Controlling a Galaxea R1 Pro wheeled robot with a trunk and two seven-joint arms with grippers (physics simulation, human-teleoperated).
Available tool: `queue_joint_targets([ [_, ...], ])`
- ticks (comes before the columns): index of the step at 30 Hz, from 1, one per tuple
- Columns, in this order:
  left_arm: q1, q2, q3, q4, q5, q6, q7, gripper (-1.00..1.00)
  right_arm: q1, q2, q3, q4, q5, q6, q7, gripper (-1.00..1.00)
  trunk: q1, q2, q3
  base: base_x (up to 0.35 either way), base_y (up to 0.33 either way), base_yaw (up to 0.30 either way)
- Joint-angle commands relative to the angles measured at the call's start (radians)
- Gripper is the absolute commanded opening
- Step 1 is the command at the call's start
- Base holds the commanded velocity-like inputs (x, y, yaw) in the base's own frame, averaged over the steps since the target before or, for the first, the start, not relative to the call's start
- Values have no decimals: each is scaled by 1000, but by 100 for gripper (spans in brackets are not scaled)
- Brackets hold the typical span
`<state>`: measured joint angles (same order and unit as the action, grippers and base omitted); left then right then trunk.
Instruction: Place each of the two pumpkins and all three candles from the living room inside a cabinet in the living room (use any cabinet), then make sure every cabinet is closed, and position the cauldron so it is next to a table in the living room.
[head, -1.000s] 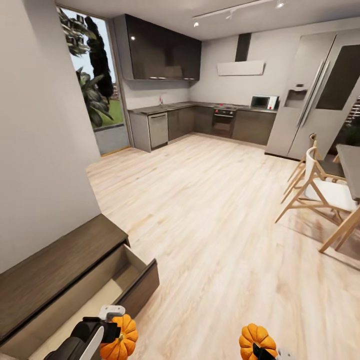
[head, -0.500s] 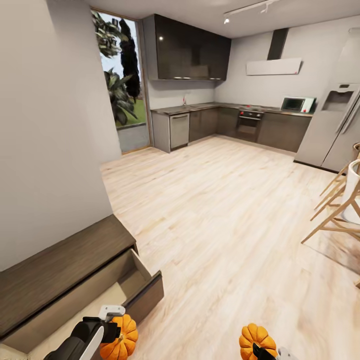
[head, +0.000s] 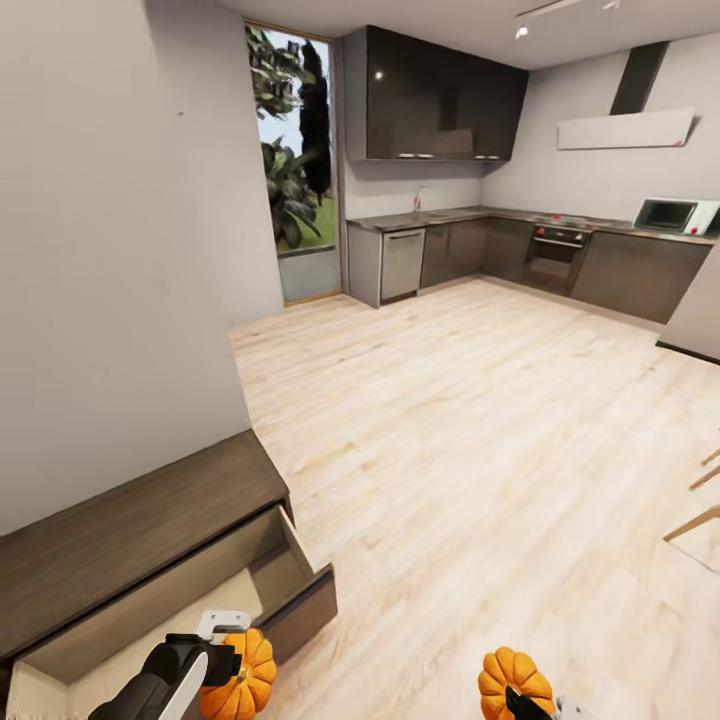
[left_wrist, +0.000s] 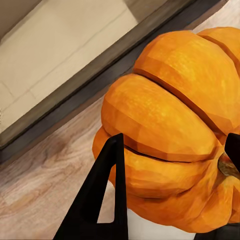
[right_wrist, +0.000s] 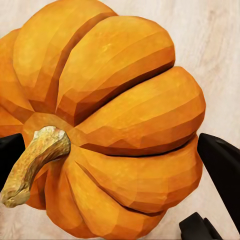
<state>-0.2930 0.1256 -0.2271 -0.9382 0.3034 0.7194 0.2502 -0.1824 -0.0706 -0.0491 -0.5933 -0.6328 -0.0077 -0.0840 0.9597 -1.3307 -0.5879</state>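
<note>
While the left gripper (head: 225, 668) is pinching one pumpkin (head: 243, 675) just beside the open drawer (head: 170, 610) of the cabinet (head: 120, 530), ready to drop it in, the right gripper (head: 522, 705) is pinching the other pumpkin (head: 513, 680) farther from that drawer.

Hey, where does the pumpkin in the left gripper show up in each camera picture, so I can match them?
Head view: the left gripper's pumpkin sits at the bottom edge, left of centre, beside the open drawer.
Left wrist view: the same pumpkin takes up the frame's right half, between the dark fingers.
Right wrist view: not in it; that one is the other pumpkin.
Shared landmark: the drawer's dark front.
</note>
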Motion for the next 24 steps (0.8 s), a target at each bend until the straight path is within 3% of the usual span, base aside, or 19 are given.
queue_joint_targets([
  [1,0,0,0,0,-1,0,0,-100,0,0,0,0,1,0,0,-100,0,0,0,71,-46,291],
  [9,0,0,0,0,0,0,0,-100,0,0,1,0,2,0,-1,-100,0,0,0,17,-11,291],
  [15,0,0,0,0,0,1,0,-100,0,0,34,0,1,0,-3,-100,0,0,0,0,0,291],
  [24,0,0,0,0,0,1,-1,-100,0,0,41,0,1,0,-3,-100,0,0,0,0,0,292],
])
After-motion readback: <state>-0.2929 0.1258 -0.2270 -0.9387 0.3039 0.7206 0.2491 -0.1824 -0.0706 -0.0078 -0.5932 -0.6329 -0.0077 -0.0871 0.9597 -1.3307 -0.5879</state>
